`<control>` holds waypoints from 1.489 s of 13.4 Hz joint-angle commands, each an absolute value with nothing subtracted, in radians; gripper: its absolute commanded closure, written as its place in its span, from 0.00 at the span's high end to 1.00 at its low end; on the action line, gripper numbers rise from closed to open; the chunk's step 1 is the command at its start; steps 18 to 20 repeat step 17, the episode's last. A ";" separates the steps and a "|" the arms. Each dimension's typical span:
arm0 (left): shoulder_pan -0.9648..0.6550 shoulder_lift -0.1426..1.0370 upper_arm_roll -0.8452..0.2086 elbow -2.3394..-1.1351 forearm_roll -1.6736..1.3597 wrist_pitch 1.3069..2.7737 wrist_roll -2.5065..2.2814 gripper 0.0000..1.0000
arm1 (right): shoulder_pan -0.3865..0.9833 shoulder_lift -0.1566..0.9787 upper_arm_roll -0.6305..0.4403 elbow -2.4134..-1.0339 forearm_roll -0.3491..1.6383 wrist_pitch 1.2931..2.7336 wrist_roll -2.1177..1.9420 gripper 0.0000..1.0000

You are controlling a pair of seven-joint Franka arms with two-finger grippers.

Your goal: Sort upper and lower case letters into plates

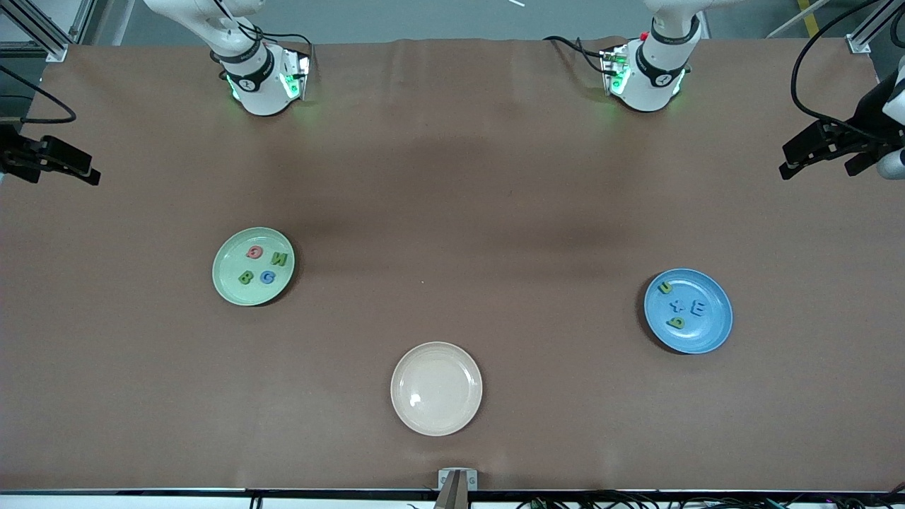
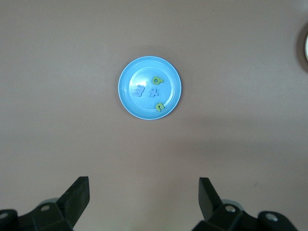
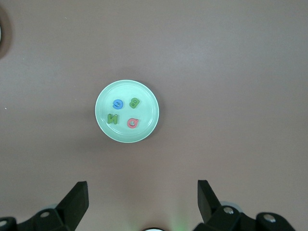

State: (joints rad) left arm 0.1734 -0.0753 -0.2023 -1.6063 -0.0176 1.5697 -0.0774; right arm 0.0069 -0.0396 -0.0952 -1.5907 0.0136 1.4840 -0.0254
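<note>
The mint green plate (image 1: 253, 266) lies toward the right arm's end and holds several letters: a red one (image 1: 254, 252), a green N (image 1: 280, 259), a green B (image 1: 245, 277) and a blue one (image 1: 266, 277). The blue plate (image 1: 688, 311) lies toward the left arm's end with two green letters (image 1: 665, 287) and two blue ones (image 1: 697, 307) in it. My left gripper (image 2: 144, 179) hangs high over bare cloth beside the blue plate (image 2: 149, 87), open and empty. My right gripper (image 3: 142, 183) hangs likewise beside the mint plate (image 3: 127, 111), open and empty.
A cream-beige plate (image 1: 436, 388) with nothing in it lies nearer the front camera, midway between the two plates. My black grippers (image 1: 824, 145) (image 1: 49, 159) jut in at both ends of the table. The brown cloth (image 1: 452, 212) covers the whole table.
</note>
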 commanded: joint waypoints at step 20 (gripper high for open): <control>0.189 -0.061 -0.284 -1.559 0.009 1.562 -0.061 1.00 | -0.002 -0.092 -0.083 -1.649 0.000 1.532 -0.083 1.00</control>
